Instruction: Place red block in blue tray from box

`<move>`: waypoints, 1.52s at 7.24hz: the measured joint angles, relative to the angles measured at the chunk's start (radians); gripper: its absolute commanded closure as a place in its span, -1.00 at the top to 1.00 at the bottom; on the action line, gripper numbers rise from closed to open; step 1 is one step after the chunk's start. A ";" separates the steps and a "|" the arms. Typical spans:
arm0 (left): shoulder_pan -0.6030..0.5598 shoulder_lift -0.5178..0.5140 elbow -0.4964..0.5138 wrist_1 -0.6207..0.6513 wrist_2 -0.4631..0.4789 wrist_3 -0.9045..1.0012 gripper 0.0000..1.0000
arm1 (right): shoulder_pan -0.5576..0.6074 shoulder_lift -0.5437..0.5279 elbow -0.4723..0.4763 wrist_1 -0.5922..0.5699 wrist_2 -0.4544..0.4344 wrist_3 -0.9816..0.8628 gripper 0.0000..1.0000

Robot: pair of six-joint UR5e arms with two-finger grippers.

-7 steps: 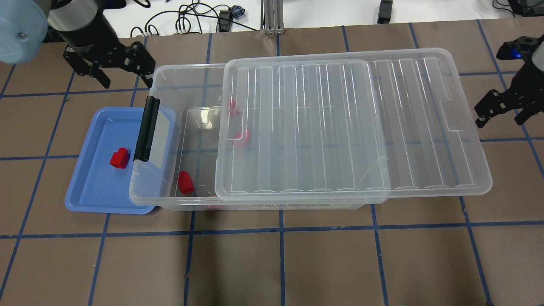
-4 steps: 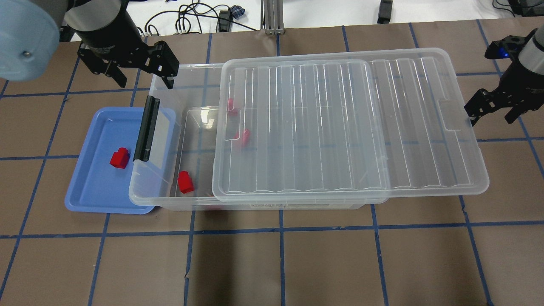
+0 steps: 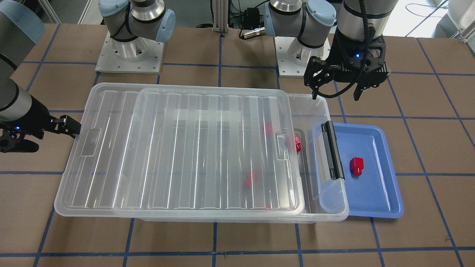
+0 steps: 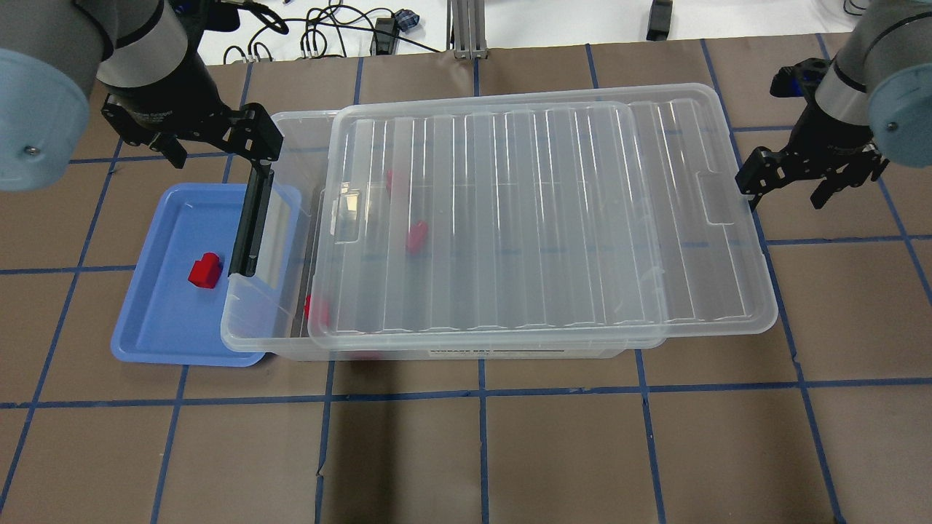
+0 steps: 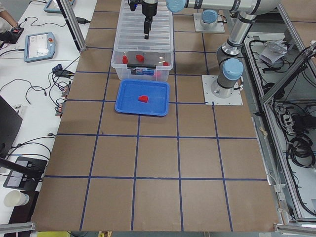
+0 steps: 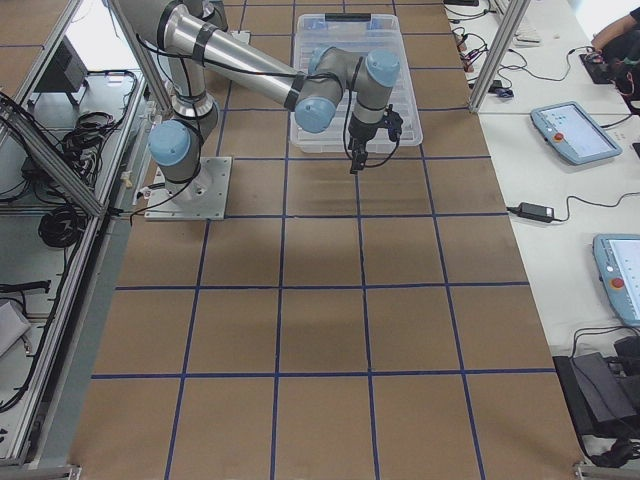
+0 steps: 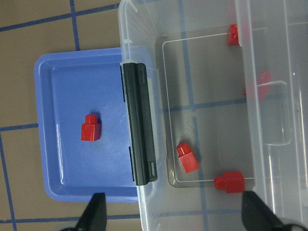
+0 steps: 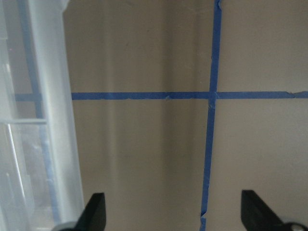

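Observation:
One red block [image 4: 204,271] lies in the blue tray [image 4: 156,320], also seen in the left wrist view [image 7: 90,128]. The clear box [image 4: 256,342] overlaps the tray's right side. Its lid [image 4: 539,218] lies shifted right, so a strip stays uncovered at the left end. Several more red blocks lie inside, one [image 7: 187,158] in the uncovered strip and three [image 4: 416,236] under the lid. My left gripper [image 4: 218,149] is open and empty above the box's far left corner. My right gripper [image 4: 786,193] is open and empty, one finger against the lid's right edge.
The box's black latch bar [image 4: 251,218] stands up at its left end, over the tray's edge. Brown table paper with blue tape lines [image 4: 480,393] surrounds the box. Cables [image 4: 328,33] lie beyond the far edge.
The lid has slid left across the box, narrowing the uncovered strip. My right gripper moved left with the lid's right edge. My left gripper moved right and a little nearer, to the box corner.

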 measured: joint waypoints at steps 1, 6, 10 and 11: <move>0.008 0.001 -0.002 0.006 -0.005 -0.003 1.00 | 0.032 0.000 0.000 0.000 0.000 0.046 1.00; 0.047 0.002 -0.011 0.011 -0.140 0.011 1.00 | 0.134 0.003 0.000 -0.003 0.001 0.148 1.00; 0.051 0.001 -0.004 0.012 -0.144 0.048 1.00 | 0.139 0.004 0.000 -0.001 0.025 0.149 1.00; 0.050 0.000 0.006 0.008 -0.138 0.045 1.00 | 0.139 0.004 0.000 -0.001 0.028 0.149 1.00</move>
